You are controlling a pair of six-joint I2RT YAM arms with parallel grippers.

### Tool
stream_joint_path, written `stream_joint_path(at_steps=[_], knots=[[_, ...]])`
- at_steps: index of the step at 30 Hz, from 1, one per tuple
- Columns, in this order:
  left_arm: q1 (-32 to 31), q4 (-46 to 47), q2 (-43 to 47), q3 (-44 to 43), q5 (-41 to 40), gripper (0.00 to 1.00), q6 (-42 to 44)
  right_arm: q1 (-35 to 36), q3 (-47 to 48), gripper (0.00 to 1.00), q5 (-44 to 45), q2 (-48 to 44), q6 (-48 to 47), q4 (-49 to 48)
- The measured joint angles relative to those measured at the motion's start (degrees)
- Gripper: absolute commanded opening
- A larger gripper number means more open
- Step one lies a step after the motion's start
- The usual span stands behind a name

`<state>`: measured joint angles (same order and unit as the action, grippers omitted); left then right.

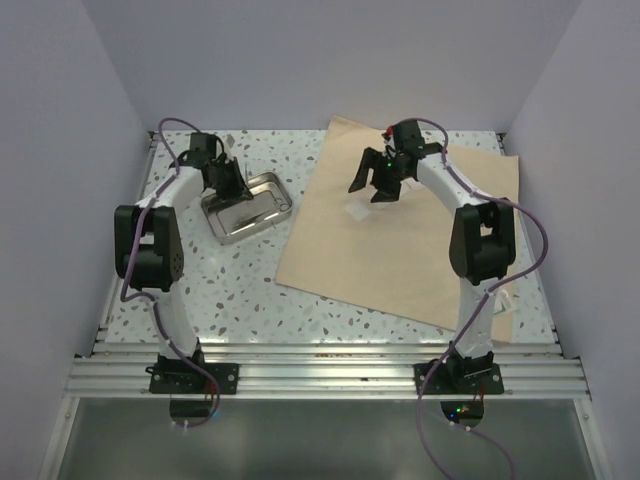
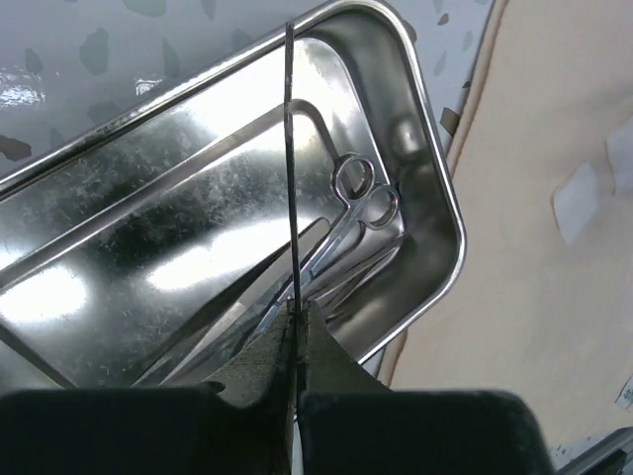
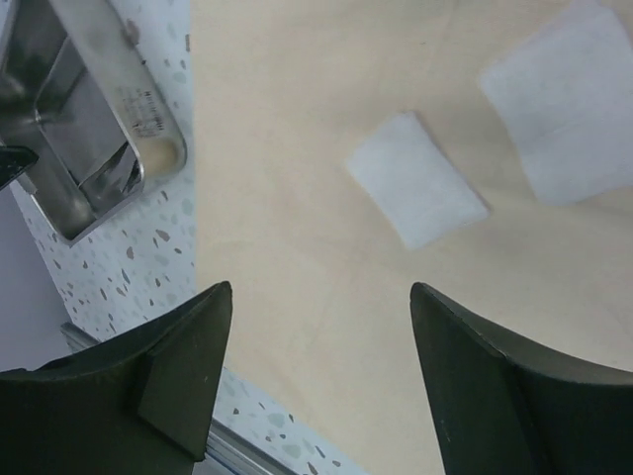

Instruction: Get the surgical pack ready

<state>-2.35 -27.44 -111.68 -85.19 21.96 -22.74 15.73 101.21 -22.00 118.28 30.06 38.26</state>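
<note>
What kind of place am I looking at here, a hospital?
Probably a robot test bench staged as surgical prep, not a hospital: two robot arms bolted to a speckled table, a metal tray, and a tan wrap sheet with gauze squares.

The left fingers [image 2: 331, 371] are pressing tightly together at the bottom edge, over the shiny metal tray [image 2: 425, 148]. A ring-handled instrument [image 2: 361, 198] is lying inside the tray, near its right wall. The tray is sitting on the speckled counter [image 2: 89, 49], just beside the tan wrap sheet [image 2: 514, 297], which is carrying a white gauze square [image 2: 579, 203].
</note>
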Motion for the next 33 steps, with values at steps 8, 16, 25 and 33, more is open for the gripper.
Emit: stream_joint_path(at_steps=[8, 16, 25, 33], knots=[[-0.46, -9.25, -8.00, -8.28, -4.13, 0.03, 9.18, -1.07, -0.96, 0.65, -0.81, 4.07, 4.26, -1.49], [-6.10, -14.91, -8.00, -8.79, -14.43, 0.19, 20.09, -0.37, -13.75, 0.61, -2.16, 3.78, 16.52, -12.15], [-10.54, -16.44, -6.27, -7.82, -23.19, 0.37, 23.39, -0.74, -15.26, 0.60, -0.90, 3.10, 20.04, -16.17], [-10.36, -16.74, 1.90, -6.71, -28.68, 0.39, 17.68, -1.31, -18.80, 0.55, 1.53, 1.70, 23.02, -18.64]])
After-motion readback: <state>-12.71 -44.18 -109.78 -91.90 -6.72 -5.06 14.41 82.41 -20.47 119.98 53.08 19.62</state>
